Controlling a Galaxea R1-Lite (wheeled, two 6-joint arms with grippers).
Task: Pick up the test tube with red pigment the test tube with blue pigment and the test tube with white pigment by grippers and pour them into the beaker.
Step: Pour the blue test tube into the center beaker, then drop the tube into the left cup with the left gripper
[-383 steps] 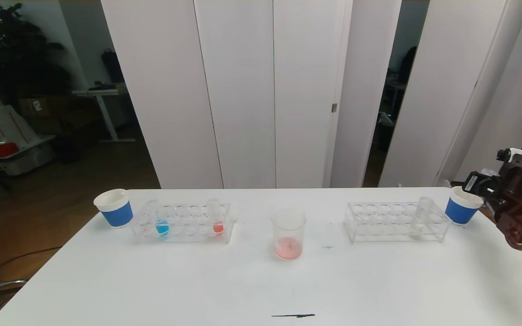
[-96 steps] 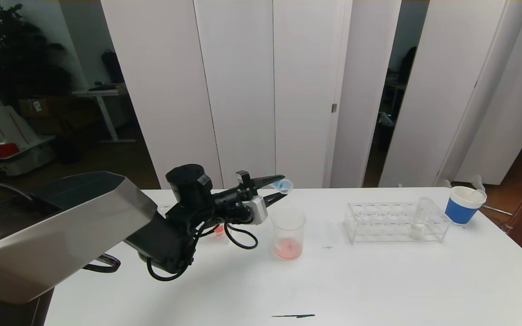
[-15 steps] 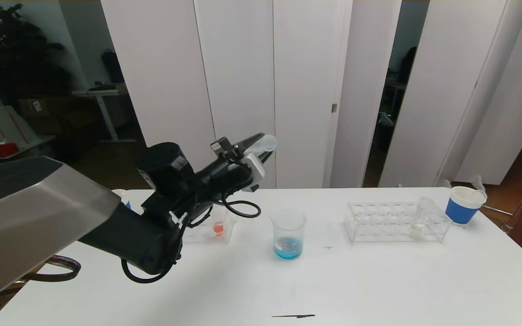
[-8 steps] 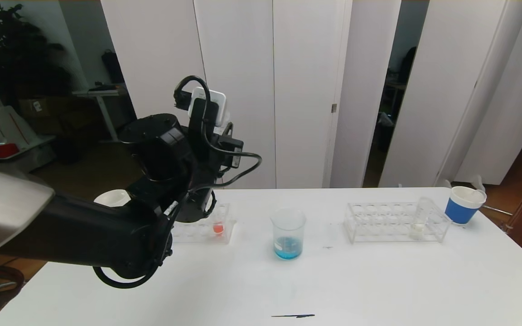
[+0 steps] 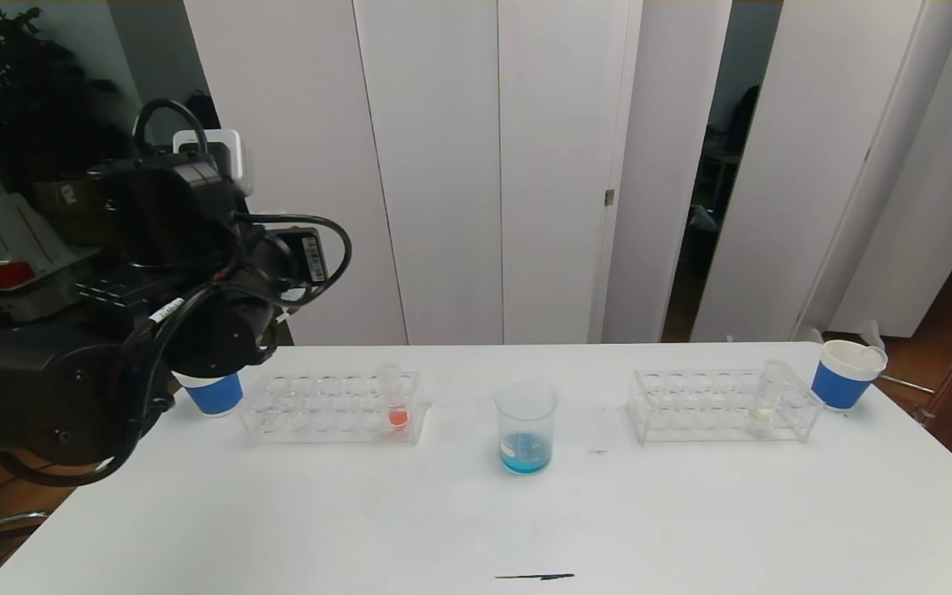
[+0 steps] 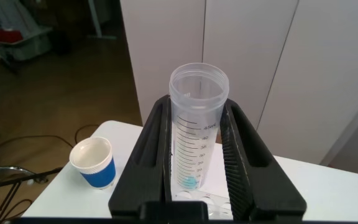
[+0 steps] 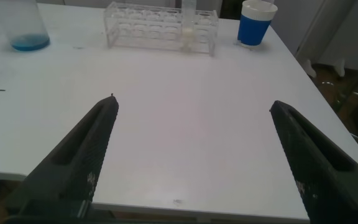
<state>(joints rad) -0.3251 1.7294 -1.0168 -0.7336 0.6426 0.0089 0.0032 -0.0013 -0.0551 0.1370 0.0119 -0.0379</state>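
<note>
Now pinched in the black cable-wrapped left gripper (image 6: pixel 197 102), upper left of the head frame: a slim clear graduated test tube (image 6: pixel 199 143), upright, mouth up, only a trace of blue at its base. Fingers pressed in on both its sides, high above the white-and-blue paper cup (image 5: pixel 210 392) and the left end of the clear plastic left rack (image 5: pixel 319 409). Blue liquid low in the small clear beaker (image 5: pixel 525 430), centre of frame, so blue pour judged done. Orange-red tube (image 5: pixel 396 401) standing at that rack's right end.

Next by judgement: the slim clear test tube with cream-white pigment (image 5: pixel 768 397), centre right of frame, long axis near vertical with a slight lean, in the right end of the second clear rack (image 5: pixel 691 405). Well apart from the left gripper, beyond the beaker. Far nearer the right gripper (image 7: pixel 192 104), spread wide and empty, outside the head frame, low by the near edge of the white tabletop (image 5: pixel 691 512), that tube ahead across bare surface. Likely calls for a forward reach and a side pinch high on the tube.
</note>
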